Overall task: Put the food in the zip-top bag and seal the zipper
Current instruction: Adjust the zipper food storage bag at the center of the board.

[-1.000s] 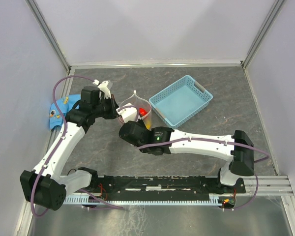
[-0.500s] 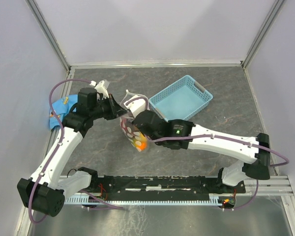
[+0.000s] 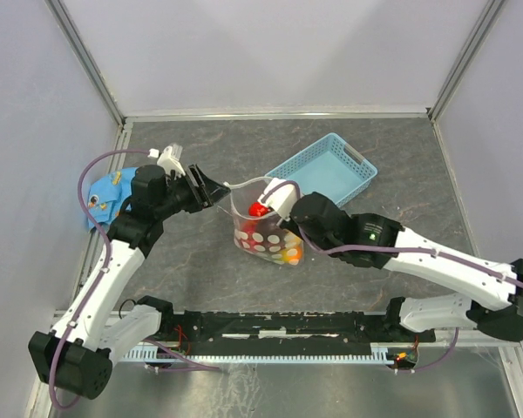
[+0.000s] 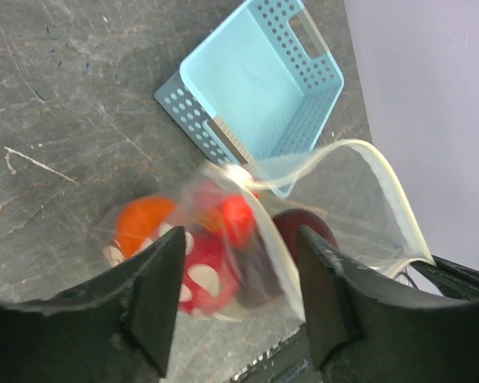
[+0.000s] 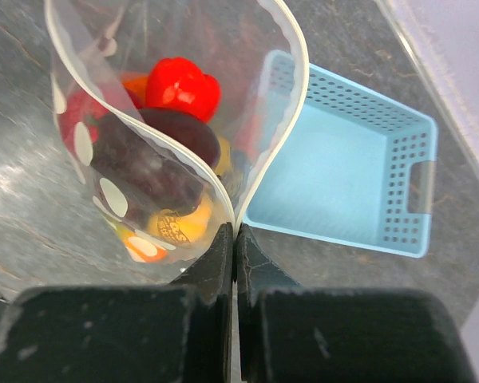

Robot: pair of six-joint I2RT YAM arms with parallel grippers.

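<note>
The right claw [image 5: 234,239], pressed together, pinches the whitish press-seal zipper [image 5: 302,80] of the clear, white-dotted plastic zip-top bag [image 5: 84,144], glossy toy food [image 5: 182,86] piled just beyond its tips, while the left claw [image 4: 238,239] gapes empty opposite, so the one-sided bag may sag and spill.

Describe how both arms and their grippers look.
Both the left arm and the right arm have smooth white links, bulky black joints and a purple cable looping alongside. A small green light glows on the right one. The left gripper and right gripper have matte black fingers.
</note>
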